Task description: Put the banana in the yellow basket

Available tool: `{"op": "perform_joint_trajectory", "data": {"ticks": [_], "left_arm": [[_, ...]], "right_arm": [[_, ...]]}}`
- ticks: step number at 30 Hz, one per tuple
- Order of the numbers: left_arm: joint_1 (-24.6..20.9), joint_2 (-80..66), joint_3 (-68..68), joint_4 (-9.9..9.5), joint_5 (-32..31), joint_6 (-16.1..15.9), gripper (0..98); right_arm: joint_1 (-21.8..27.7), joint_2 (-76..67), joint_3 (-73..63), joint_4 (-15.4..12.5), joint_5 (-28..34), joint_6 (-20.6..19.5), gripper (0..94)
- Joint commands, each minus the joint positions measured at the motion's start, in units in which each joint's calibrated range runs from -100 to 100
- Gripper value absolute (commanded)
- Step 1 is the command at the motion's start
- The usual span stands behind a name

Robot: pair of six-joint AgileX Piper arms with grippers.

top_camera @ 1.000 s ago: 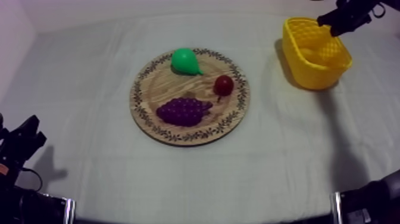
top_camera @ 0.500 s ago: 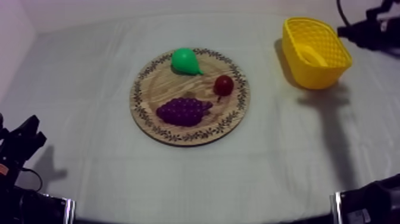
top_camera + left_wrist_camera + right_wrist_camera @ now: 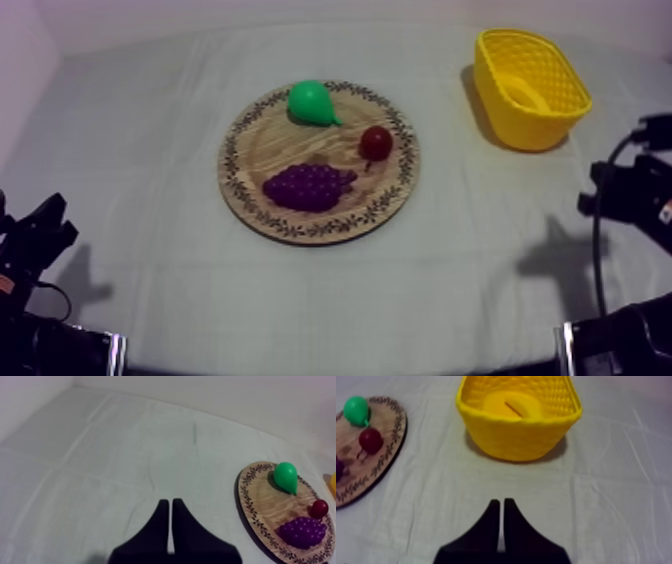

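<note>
Since half a second ago my right end effector (image 3: 501,503) has drawn back from the woven yellow basket (image 3: 530,128); it is pressed together, empty, as is my left end effector (image 3: 170,503). The smooth, curved banana (image 3: 512,405) lies inside the basket, well apart from the round patterned wooden board (image 3: 262,150).

We see soft, rather dim light over the surface (image 3: 150,150), dimmer toward its far corners. The yellow basket (image 3: 530,90) throws a shadow to its left; our right arm (image 3: 630,195) casts a fainter one leftward on the surface.
</note>
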Motion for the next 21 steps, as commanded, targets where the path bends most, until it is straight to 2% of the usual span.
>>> {"op": "perform_joint_trajectory", "data": {"ticks": [1,8,16,21], "left_arm": [[-0.01,0.00,-0.04,0.00,-0.03,0.00,0.0],[-0.01,0.00,-0.04,0.00,-0.03,0.00,0.0],[-0.01,0.00,-0.04,0.00,-0.03,-0.01,0.0],[-0.01,0.00,-0.04,0.00,-0.03,-0.01,0.0]], "right_arm": [[0.09,-9.75,4.01,-1.11,1.13,3.36,0.5],[0.90,-21.30,5.56,-3.83,8.31,5.06,0.5],[1.50,-27.82,5.69,-2.31,16.23,0.69,0.4],[1.85,-28.22,5.69,-2.05,17.21,2.49,0.4]]}}
